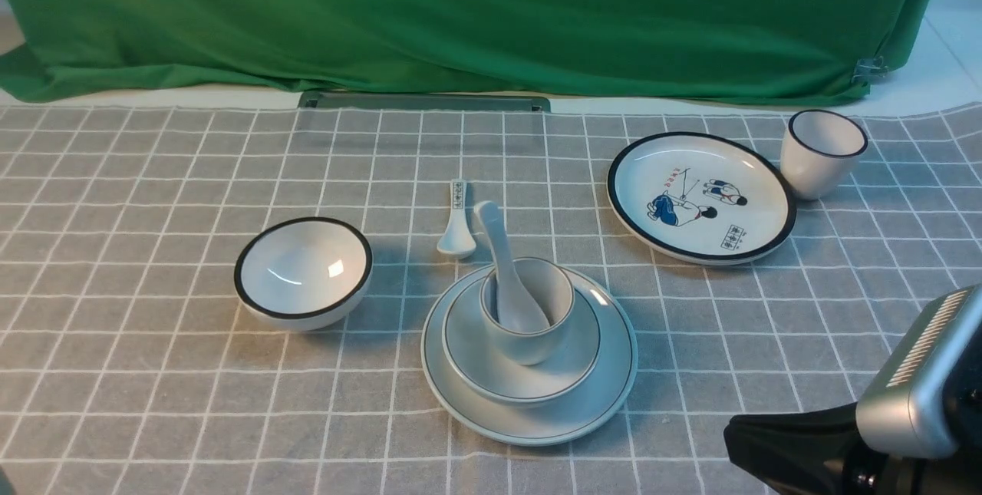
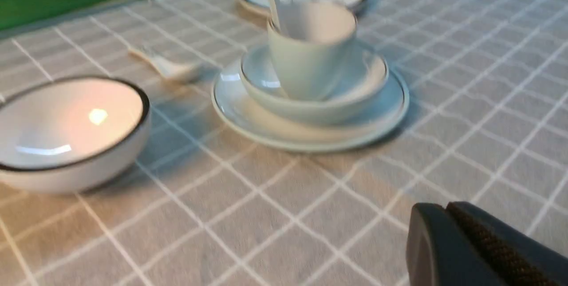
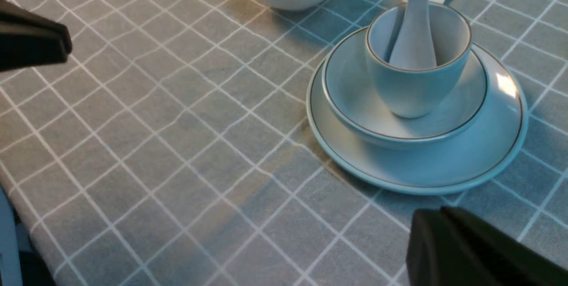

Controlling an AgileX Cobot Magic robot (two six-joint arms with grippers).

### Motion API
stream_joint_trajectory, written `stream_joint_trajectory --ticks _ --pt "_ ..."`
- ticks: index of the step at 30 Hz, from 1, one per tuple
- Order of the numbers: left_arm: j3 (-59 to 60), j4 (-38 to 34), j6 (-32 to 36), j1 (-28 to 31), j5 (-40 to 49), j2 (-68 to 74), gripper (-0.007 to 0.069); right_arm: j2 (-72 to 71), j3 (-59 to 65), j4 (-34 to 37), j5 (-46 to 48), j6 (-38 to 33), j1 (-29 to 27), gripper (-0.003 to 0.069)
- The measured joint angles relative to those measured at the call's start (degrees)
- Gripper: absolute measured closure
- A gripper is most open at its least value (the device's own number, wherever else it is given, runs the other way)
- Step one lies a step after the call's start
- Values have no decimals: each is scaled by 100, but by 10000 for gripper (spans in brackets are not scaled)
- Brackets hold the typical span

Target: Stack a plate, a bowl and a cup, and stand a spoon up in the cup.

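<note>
With the spoon [image 1: 506, 272] leaning inside the cup [image 1: 537, 341] for support, both grippers' [image 2: 446, 206] [image 3: 443, 210] fingertips hang closed above the tablecloth [image 1: 322, 418].

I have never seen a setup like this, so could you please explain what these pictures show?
The machine has two robot arms, each ending in a grasping tool. The front view looks forward from between the arms; the other two come from cameras on the left and right wrists.

On the checked cloth, a plate carries a bowl, which holds a cup with a white spoon standing in it. Around them lie a black-rimmed bowl, a smaller spoon, a plate with cartoon figures and a taller cup.

Both the left tool and the right tool are shut and hold nothing.
</note>
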Motion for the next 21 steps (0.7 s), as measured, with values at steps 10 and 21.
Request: stream_joint_trajectory --ticks 10,21 --pt "0 11 0 0 155 -5 613 -478 189 -636 -194 -17 -551 641" --pt "0 23 0 0 125 -5 613 -3925 2694 -755 -434 -202 -3885 643"
